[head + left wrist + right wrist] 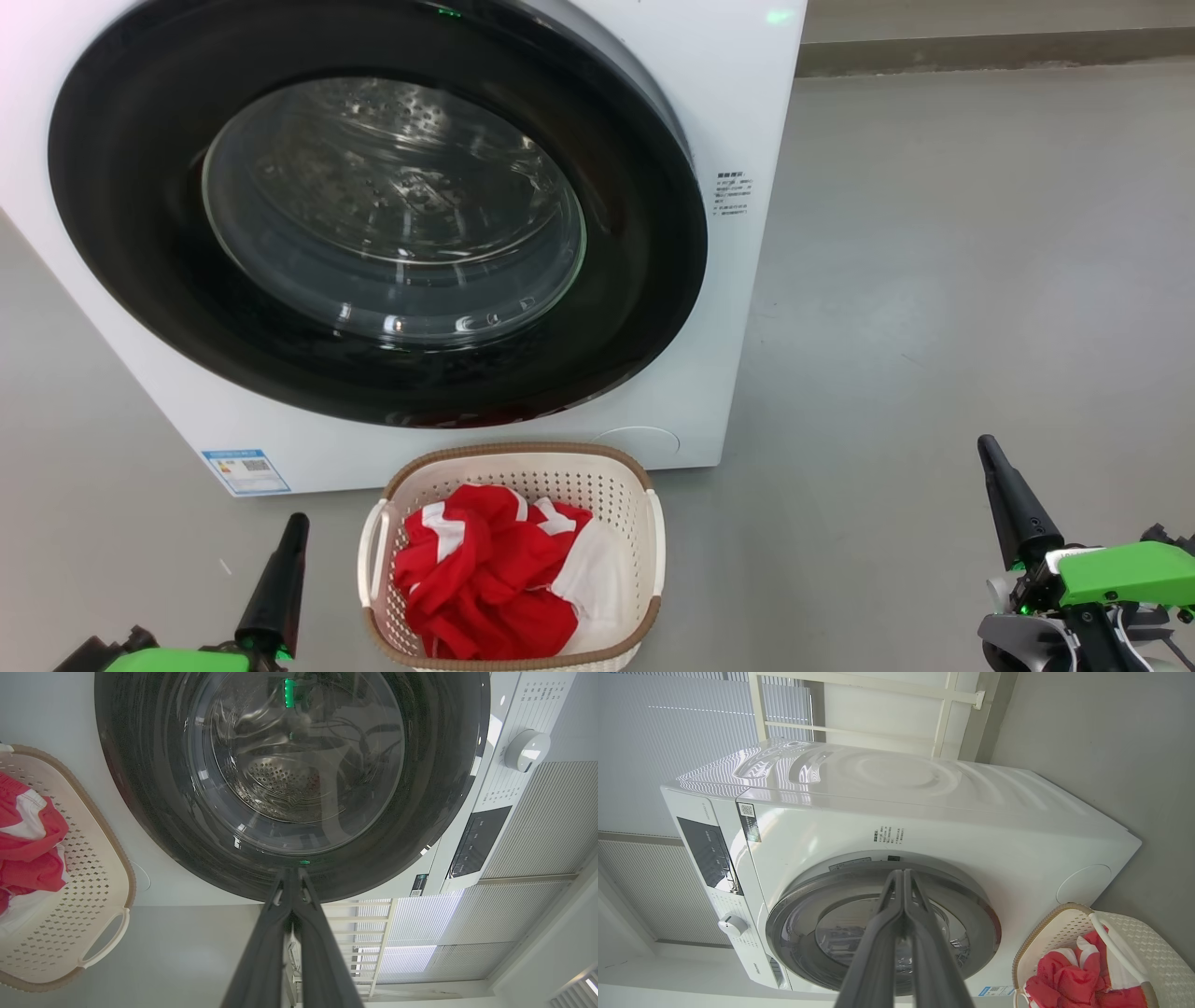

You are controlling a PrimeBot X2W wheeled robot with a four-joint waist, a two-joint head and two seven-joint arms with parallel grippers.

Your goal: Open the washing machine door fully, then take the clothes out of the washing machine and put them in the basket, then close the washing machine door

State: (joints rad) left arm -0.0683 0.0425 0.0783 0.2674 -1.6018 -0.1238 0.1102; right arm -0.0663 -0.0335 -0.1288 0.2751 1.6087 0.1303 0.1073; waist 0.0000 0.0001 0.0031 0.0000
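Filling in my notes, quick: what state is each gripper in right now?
Left gripper: shut, holding nothing.
Right gripper: shut, holding nothing.

glossy black door rim (644, 280), soft red cloth (485, 579)

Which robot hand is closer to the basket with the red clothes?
The left gripper, at the lower left: its tip is just beside the basket, while the right gripper stands far off.
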